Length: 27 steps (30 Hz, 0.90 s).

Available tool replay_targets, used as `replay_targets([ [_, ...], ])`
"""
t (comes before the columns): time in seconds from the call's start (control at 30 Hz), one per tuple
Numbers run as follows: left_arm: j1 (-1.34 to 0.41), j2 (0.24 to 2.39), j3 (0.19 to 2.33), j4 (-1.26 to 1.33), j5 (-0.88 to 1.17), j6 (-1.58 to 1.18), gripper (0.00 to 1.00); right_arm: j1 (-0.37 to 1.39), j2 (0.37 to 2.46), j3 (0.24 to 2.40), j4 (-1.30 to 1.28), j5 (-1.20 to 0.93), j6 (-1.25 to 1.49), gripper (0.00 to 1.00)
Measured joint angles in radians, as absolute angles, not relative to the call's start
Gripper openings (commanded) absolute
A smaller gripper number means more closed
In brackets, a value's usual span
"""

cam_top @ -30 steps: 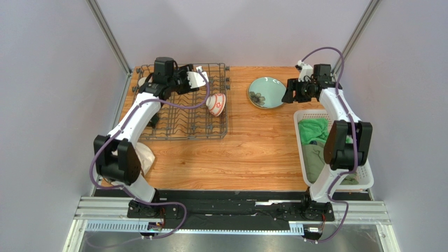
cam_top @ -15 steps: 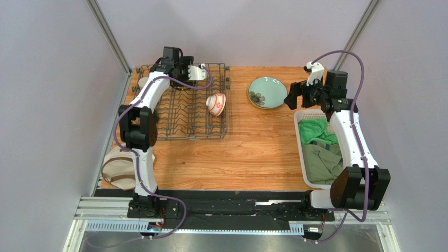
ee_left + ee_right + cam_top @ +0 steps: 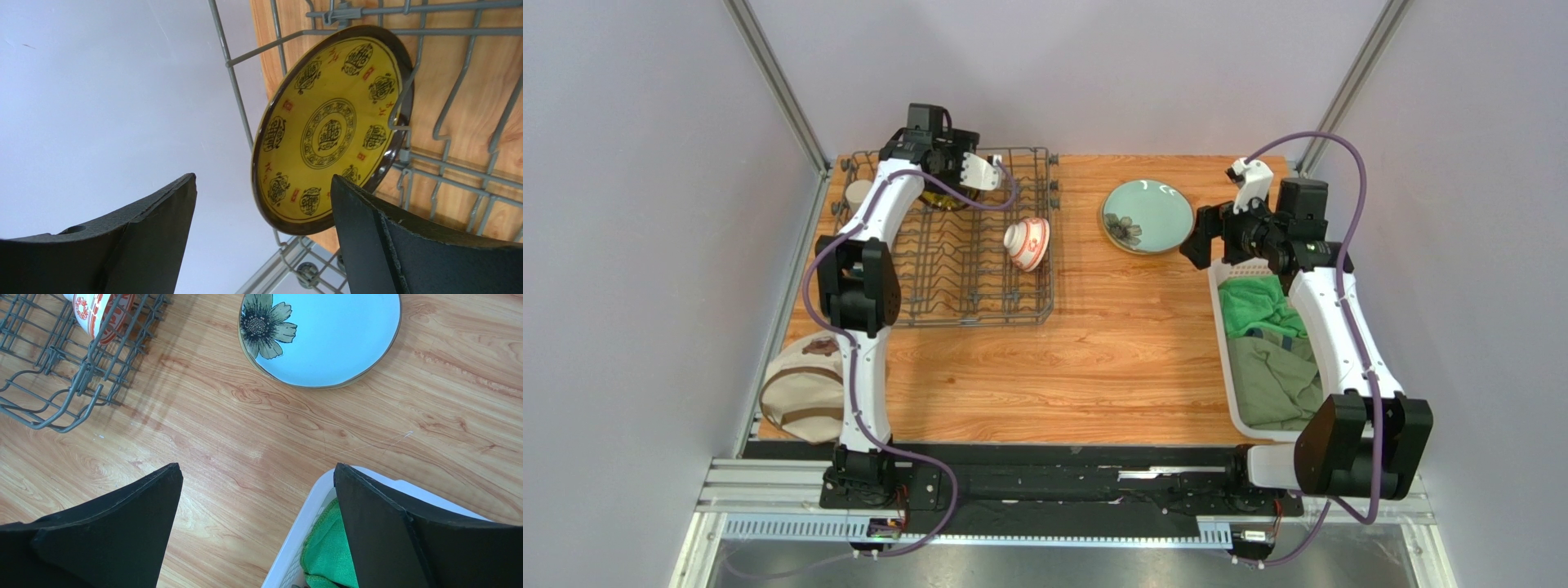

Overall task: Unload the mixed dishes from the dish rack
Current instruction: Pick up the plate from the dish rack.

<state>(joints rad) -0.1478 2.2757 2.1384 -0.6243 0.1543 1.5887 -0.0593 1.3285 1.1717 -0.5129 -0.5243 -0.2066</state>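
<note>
The grey wire dish rack (image 3: 940,288) stands at the far left. A yellow-and-dark patterned plate (image 3: 331,128) stands upright between its prongs at the back. My left gripper (image 3: 264,190) is open, with the plate's lower rim between the fingertips, nearer the right one; it is at the rack's back edge (image 3: 967,181). A red-and-white bowl (image 3: 1027,241) lies tipped in the rack's right side. The pale green flowered plate (image 3: 1147,216) lies flat on the table. My right gripper (image 3: 1204,239) is open and empty, just near of that plate (image 3: 319,337).
A white slotted basket (image 3: 1225,343) with green cloths (image 3: 1259,306) stands at the right; its corner is under my right finger (image 3: 307,533). A cream bag (image 3: 808,390) lies at the near left corner. A small beige cup (image 3: 854,192) sits at the rack's far left.
My left arm has straightened and reached farther back over the rack, uncovering the cream bag. My right gripper has risen, still close to the green plate.
</note>
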Motion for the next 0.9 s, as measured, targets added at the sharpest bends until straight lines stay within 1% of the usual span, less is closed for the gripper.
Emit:
replay_targets([
  [0.13,-0.143,2.298,2.178,-0.644,0.15,1.625,0.84,-0.059,1.341,1.162,-0.506,-0.524,-0.207,0.99],
  [0.23,-0.142,2.318,2.203,-0.663,0.147,1.642,0.8,-0.059,1.352,1.158,-0.503,-0.524,-0.207,0.99],
  [0.33,-0.141,2.331,2.21,-0.681,0.147,1.65,0.71,-0.059,1.357,1.156,-0.501,-0.523,-0.207,0.99],
  [0.4,-0.141,2.343,2.224,-0.692,0.147,1.654,0.68,-0.059,1.357,1.152,-0.495,-0.523,-0.207,0.99],
  [0.43,-0.141,2.35,2.233,-0.7,0.147,1.656,0.63,-0.059,1.357,1.149,-0.495,-0.523,-0.207,0.99],
  [0.53,-0.141,2.363,2.25,-0.713,0.147,1.66,0.55,-0.059,1.357,1.141,-0.494,-0.522,-0.207,0.99],
  [0.6,-0.141,2.368,2.253,-0.719,0.146,1.665,0.51,-0.059,1.358,1.137,-0.492,-0.522,-0.207,0.99],
  [0.7,-0.141,2.37,2.259,-0.715,0.141,1.669,0.37,-0.059,1.358,1.133,-0.489,-0.521,-0.207,0.98],
  [0.73,-0.141,2.37,2.262,-0.712,0.14,1.671,0.28,-0.059,1.358,1.132,-0.489,-0.521,-0.207,0.98],
  [0.8,-0.141,2.37,2.266,-0.705,0.139,1.67,0.24,-0.059,1.358,1.13,-0.488,-0.521,-0.207,0.98],
  [0.83,-0.141,2.37,2.267,-0.692,0.137,1.668,0.2,-0.059,1.358,1.13,-0.488,-0.521,-0.207,0.98],
  [0.9,-0.141,2.37,2.265,-0.681,0.136,1.667,0.17,-0.059,1.358,1.128,-0.488,-0.521,-0.207,0.98],
])
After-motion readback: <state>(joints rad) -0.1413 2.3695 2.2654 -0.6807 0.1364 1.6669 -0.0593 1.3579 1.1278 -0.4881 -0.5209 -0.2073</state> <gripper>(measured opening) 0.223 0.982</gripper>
